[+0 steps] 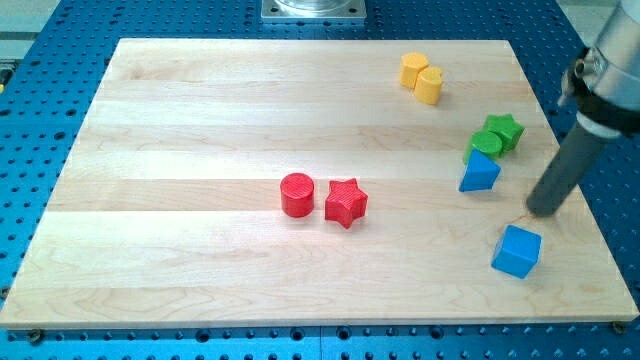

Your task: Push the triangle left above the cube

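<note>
A blue triangle [480, 172] lies at the view's right on the wooden board [200, 120]. A blue cube [517, 250] sits below it and slightly to the right, near the board's lower right corner. My tip [543, 210] rests on the board to the right of the triangle and above the cube, apart from both. The dark rod rises from the tip toward the view's upper right.
A green cylinder [487, 143] and a green star [503, 130] touch each other just above the triangle. Two yellow blocks [421, 77] sit near the top right. A red cylinder [296, 194] and a red star [346, 203] sit mid-board.
</note>
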You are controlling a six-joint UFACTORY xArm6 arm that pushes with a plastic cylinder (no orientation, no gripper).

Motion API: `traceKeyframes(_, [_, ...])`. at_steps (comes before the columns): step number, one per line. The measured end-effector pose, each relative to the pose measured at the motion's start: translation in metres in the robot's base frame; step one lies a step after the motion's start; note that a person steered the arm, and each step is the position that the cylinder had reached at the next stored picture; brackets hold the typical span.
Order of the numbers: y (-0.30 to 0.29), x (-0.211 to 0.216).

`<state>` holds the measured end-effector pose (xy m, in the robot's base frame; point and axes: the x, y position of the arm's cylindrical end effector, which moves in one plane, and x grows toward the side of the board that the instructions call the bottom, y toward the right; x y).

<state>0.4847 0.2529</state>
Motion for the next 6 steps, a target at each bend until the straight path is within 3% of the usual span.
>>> traceKeyframes(1, [-0.024,-0.038])
traceKeyframes(2, [-0.09,-0.025])
traceKeyframes(4, [-0.162,-0.043])
traceKeyframes(5, [-0.128,0.024])
traceKeyframes(6, [-0.101,0.045])
